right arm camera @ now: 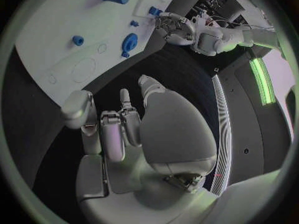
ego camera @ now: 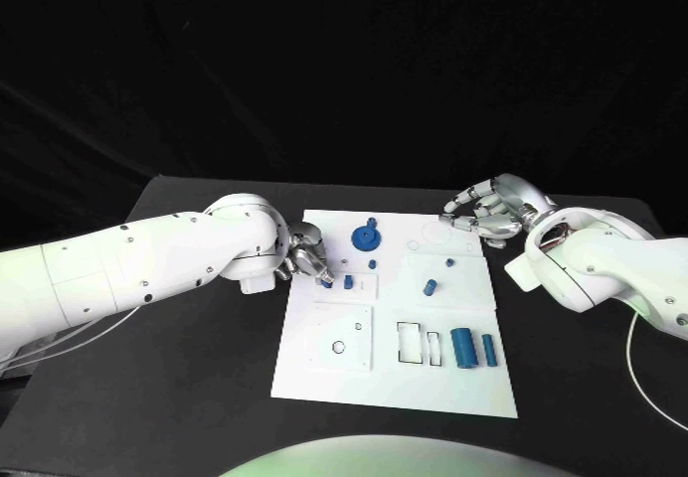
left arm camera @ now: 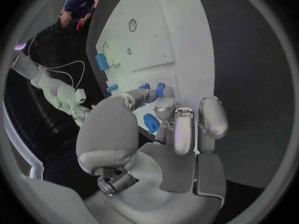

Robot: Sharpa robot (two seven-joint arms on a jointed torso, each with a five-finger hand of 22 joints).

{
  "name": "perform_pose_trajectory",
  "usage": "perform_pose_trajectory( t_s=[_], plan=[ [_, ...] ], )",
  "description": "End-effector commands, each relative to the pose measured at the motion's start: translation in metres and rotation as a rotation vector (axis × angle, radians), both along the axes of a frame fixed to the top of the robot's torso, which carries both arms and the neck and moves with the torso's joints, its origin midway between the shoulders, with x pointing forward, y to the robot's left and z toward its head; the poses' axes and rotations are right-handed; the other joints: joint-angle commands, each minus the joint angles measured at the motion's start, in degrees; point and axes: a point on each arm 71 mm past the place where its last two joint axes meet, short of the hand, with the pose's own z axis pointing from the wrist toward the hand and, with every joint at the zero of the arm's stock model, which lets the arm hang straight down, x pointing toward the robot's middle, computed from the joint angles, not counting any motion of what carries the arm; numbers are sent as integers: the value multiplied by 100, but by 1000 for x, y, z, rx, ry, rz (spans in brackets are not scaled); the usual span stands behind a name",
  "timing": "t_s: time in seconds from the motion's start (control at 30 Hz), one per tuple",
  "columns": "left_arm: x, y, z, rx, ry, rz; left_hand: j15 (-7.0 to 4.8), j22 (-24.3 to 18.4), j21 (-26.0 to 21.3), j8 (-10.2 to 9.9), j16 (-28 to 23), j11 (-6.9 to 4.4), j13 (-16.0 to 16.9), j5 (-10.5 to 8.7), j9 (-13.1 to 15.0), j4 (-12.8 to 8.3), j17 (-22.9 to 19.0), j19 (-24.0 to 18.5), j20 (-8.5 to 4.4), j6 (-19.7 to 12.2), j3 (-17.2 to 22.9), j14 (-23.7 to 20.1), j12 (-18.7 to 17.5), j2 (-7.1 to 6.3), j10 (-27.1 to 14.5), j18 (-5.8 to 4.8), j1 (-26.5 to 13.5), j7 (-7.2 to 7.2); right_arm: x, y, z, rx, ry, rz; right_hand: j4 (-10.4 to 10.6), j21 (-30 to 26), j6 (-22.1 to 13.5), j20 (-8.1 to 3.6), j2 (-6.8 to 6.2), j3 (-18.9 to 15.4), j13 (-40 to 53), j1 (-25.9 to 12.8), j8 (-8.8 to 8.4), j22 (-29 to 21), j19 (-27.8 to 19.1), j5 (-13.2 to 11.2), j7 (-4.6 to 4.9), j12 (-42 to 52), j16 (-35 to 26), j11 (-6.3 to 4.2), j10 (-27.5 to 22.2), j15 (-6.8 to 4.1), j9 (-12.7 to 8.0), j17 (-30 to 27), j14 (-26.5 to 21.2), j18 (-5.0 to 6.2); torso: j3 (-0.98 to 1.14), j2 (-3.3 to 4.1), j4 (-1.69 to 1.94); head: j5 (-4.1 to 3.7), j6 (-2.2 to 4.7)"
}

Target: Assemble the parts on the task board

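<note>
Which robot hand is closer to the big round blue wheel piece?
The left robot hand: it sits just beside the wheel piece, at the board's edge. The right robot hand hovers farther away, past the board's far corner.

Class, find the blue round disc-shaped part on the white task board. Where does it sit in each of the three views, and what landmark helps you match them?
Head view: the blue round part lies near the task board's far edge, beside the left hand.
Left wrist view: a blue piece shows between the fingers; I cannot tell if it is this part.
Right wrist view: it lies near the board's edge.
Shared landmark: the left hand.
</note>
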Motion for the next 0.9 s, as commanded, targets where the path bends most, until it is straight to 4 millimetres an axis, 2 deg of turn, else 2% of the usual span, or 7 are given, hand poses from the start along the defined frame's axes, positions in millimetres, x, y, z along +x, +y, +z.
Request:
perform_pose_trajectory(
  t_s=[0.03, 0.2, 0.63, 0.9],
  plan=[
    [-3, -5, -2, -29, 25, -3, -39, -7, -23, -3, 24, -15, -9, -64, 26, -523, 703, 15, -25, 112, 420, 395, -26, 8, 48, -89, -72, -168, 0, 1, 0, -3, 0, 14, -5, -19, -51, -29, -1, 43, 491, -71, 11, -6, -7, -9, -10, -34, -34, -10, -16, -37, 5, 850, 449, 113, 2, 0, -1, -13, -3],
    [-2, -5, -2, -32, 28, 1, -51, -11, -39, -34, 24, -31, 0, -86, 43, -359, 704, 23, -38, 128, 152, 395, -25, 31, 51, -91, -153, -192, 0, 1, 0, -3, 0, 14, -5, -17, -53, -29, -2, 43, 493, -71, 12, -5, -6, -9, -10, -32, -36, -10, -14, -37, 5, 846, 448, 112, 2, 2, -2, -12, -6],
    [-1, -6, -3, -33, 32, 5, -61, -26, -65, -108, 23, -42, 2, -113, 40, -102, 704, 29, -51, 183, -247, 395, -29, 53, 41, -91, -237, -209, 0, 1, 0, -3, 1, 14, -5, -23, -55, -30, -3, 43, 495, -72, 13, -9, -8, -9, -10, -30, -33, -10, -12, -37, 6, 853, 450, 114, -2, 1, -1, -22, -10],
    [0, -5, -3, -30, 33, 9, -63, -27, -80, -190, 23, -44, -2, -133, 28, 176, 704, 43, -55, 244, -710, 394, -37, 47, 26, -94, -285, -213, 0, 1, 0, -2, 1, 13, -2, -28, -59, -30, -6, 44, 489, -76, 18, -11, -9, -10, -9, -36, -37, -10, -17, -37, 7, 844, 448, 114, -3, 4, 2, -31, -11]
  ],
)
